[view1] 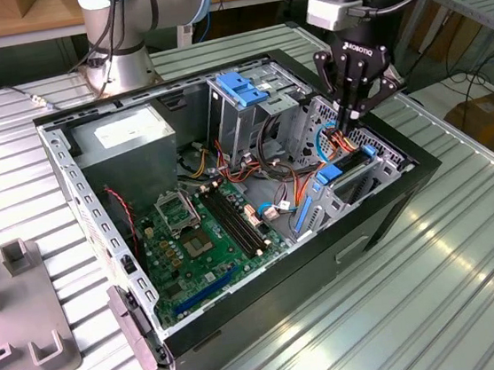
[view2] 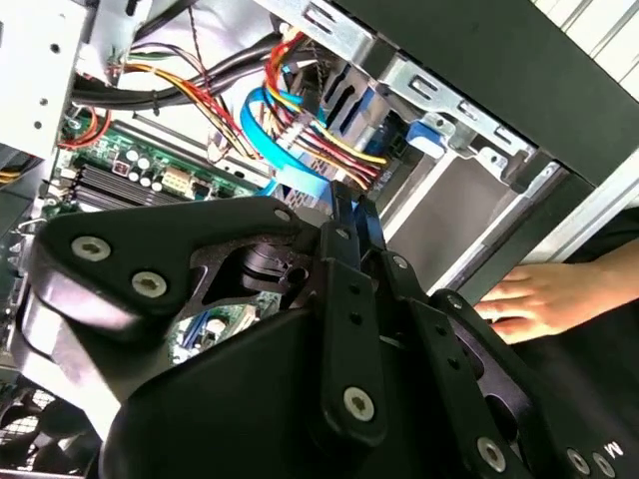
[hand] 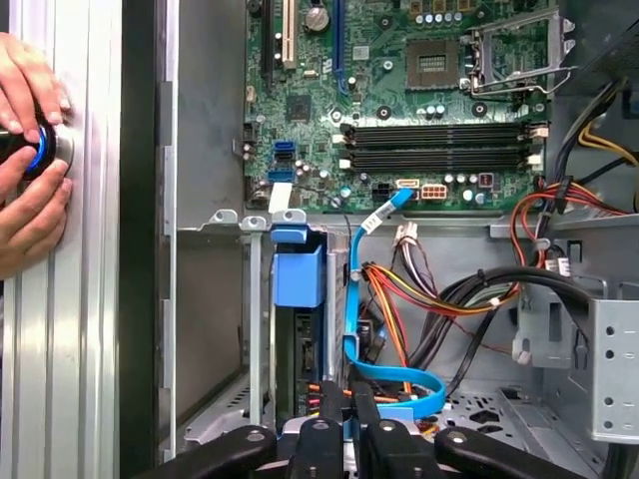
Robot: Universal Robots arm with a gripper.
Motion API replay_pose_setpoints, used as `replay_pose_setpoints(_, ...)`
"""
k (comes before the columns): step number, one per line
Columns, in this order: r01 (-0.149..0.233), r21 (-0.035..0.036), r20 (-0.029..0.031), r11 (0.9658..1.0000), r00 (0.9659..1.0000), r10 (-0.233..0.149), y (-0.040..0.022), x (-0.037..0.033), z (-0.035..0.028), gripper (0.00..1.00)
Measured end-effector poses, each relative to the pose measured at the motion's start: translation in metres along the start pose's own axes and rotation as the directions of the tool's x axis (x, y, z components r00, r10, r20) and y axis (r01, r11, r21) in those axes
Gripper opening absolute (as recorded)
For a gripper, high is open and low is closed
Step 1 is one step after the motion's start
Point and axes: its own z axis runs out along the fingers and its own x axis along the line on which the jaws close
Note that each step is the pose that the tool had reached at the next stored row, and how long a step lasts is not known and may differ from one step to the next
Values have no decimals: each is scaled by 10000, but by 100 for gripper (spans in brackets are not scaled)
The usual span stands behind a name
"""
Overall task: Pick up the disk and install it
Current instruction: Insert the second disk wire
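desk: ribbed metal desk (view1: pixel 469 249), with a wooden bench and the arm's base at the far side; a grey fixture block (view1: pixel 21 318) sits at the exterior view's left.
case: open PC case (view1: pixel 269 298) lies on its side on the desk. The motherboard (view1: pixel 199 235) is in the middle, the power supply (view1: pixel 125 136) far left and the upper drive cage with its blue latch (view1: pixel 240 87) at the far side.
disk: the disk (hand: pixel 298 349) stands edge-on in the lower bay at the exterior view's right end of the case, under a blue rail tab (hand: pixel 300 274). It looks seated or close to it; I can't tell how deep. Label not visible.
tool: the tool (view1: pixel 347 118) points down into the case just above that bay, beside the disk slot. In both wrist views the fingers (hand: pixel 327 429) are nearly together with something thin between them, probably a cable, so it is not holding the disk.
cables: blue data cable (hand: pixel 384 379) and the red/yellow power bundle (hand: pixel 429 294) loop right by the fingertips.
person: hands (hand: pixel 30 160) rest on a blue-ringed button on the desk outside the case wall.
handling: rigid metal slab with some heft, smooth faces, shock-sensitive. My call: grip across the flat faces or the plastic rails, stay off the connector edge and keep it square to the bay.
risk: the fingers could snag those cables.
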Motion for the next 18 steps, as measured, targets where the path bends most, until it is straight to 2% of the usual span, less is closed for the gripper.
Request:
replay_pose_setpoints(2, 1, 7, 128, 10000, 9999, -1, 9, 76, 26, 16)
replay_pose_setpoints(4, -1, 13, 283, 10000, 9996, 1, 30, 123, 46, 16)
replay_pose_setpoints(8, -4, 57, 622, 10000, 9981, 1, 93, 140, 56, 16)
replay_pose_setpoints(10, 0, 124, 713, 9999, 9975, -9, 124, 150, 69, 16)
replay_pose_setpoints(15, 39, 326, 741, 9995, 9972, -63, 176, 199, 121, 16)
replay_pose_setpoints(18, 73, 396, 762, 9992, 9970, -103, 197, 214, 139, 16)
